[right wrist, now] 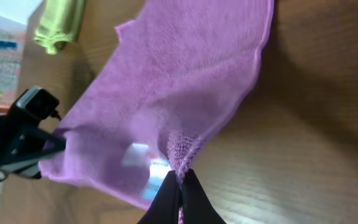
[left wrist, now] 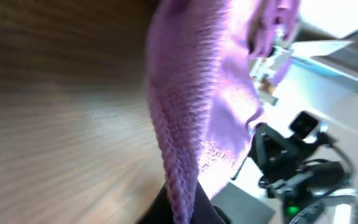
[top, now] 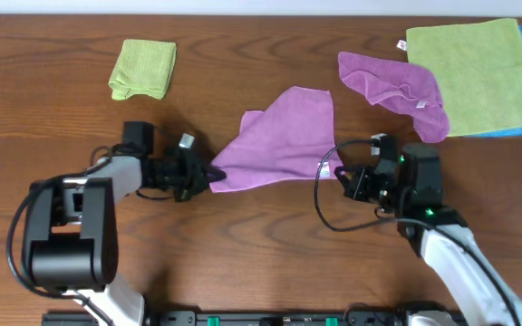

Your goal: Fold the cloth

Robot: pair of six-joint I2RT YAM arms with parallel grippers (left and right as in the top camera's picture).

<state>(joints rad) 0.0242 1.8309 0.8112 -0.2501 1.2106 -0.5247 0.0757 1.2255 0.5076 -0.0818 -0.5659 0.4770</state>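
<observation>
The lilac-purple cloth (top: 284, 140) hangs stretched between my two grippers at the middle of the table, its near edge lifted and its far corners toward the back. My left gripper (top: 214, 175) is shut on the cloth's near left corner; in the left wrist view the cloth (left wrist: 197, 106) runs up out of the jaws (left wrist: 182, 208). My right gripper (top: 341, 170) is shut on the near right corner; in the right wrist view the cloth (right wrist: 179, 81) spreads away from the jaws (right wrist: 180, 180). A small white tag (right wrist: 135, 154) shows near that corner.
A rumpled purple cloth (top: 397, 91) lies at the back right, partly on a flat green cloth (top: 478, 72) over a blue one. A folded green cloth (top: 143, 68) lies at the back left. Wooden table (top: 261, 263) all round.
</observation>
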